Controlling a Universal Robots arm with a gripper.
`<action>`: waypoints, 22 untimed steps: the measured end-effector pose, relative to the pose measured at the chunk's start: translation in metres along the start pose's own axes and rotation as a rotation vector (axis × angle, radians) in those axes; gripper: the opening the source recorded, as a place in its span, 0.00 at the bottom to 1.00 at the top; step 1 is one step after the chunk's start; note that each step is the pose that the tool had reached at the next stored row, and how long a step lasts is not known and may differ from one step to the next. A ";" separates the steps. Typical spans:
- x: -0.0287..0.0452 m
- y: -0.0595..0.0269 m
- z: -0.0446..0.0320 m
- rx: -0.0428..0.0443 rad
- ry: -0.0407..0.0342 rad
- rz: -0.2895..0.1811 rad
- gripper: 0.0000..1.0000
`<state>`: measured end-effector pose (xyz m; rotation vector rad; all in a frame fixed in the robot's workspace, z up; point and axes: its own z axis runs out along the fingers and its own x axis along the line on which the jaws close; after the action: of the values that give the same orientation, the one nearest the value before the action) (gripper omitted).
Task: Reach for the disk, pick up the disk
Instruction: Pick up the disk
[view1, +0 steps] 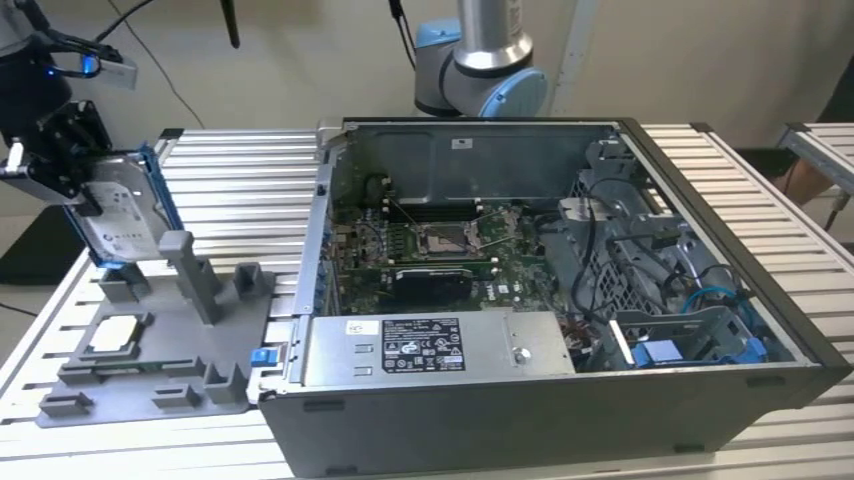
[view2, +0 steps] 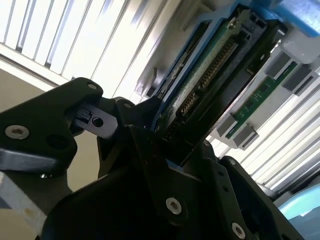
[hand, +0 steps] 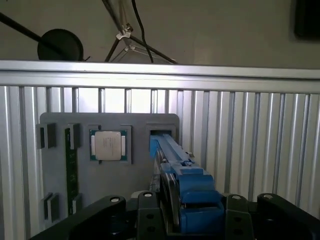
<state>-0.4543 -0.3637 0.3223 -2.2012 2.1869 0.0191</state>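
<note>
The disk, a silver-grey drive in a blue bracket, stands on edge at the exterior view's left, above the back of the grey fixture. My black gripper grips its upper part, shut on it. In the first wrist view the disk runs edge-on between the two fingers of the gripper, its far end at the fixture's slot. In the second wrist view the disk's connector side sits in the gripper. Whether its lower end is free of the slot I cannot tell.
An open computer case stands right of the fixture, close to it. A square chip lies in the fixture, with tall grey posts beside the disk. A small blue clip sits at the fixture's edge. The arm's base is behind the case.
</note>
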 end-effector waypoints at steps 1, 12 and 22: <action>-0.0001 0.0000 -0.0021 0.0001 -0.0001 0.000 0.00; -0.0007 -0.0003 -0.0192 0.0002 -0.0001 0.000 0.00; -0.0011 -0.0004 -0.0304 0.0002 -0.0001 0.000 0.00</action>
<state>-0.4544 -0.3637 0.3527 -2.2012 2.1866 0.0190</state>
